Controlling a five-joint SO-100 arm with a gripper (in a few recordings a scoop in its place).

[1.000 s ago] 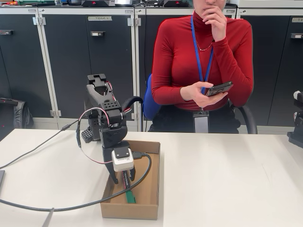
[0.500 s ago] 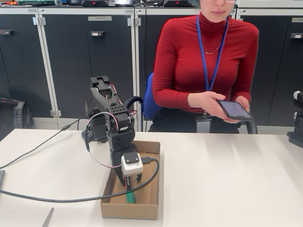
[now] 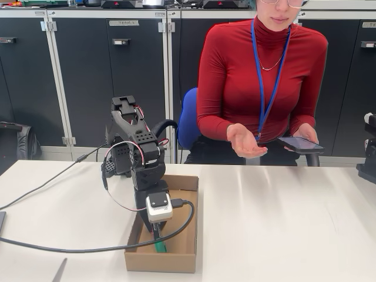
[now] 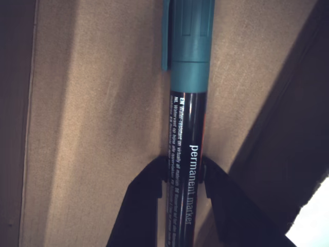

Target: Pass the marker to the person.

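Note:
The marker (image 4: 187, 128), with its black barrel and green cap, lies on the floor of a cardboard box (image 3: 160, 262). In the fixed view its green cap (image 3: 160, 246) and part of its barrel peek out below the arm. My gripper (image 3: 156, 234) reaches down into the box. In the wrist view the gripper (image 4: 185, 172) is shut on the marker's barrel, one dark finger (image 4: 141, 206) pressing each side. The person (image 3: 261, 76), in a red sweater with a blue lanyard, sits behind the table and holds an open hand (image 3: 247, 144) palm up above the far edge.
The person's other hand holds a dark smartphone (image 3: 301, 143). Black cables (image 3: 70, 249) run across the left of the white table (image 3: 282, 223) and loop around the box. Dark cabinets line the back wall.
The person lowered the phone to the right and stretched out an open palm. My gripper sank a little deeper into the box, over the marker.

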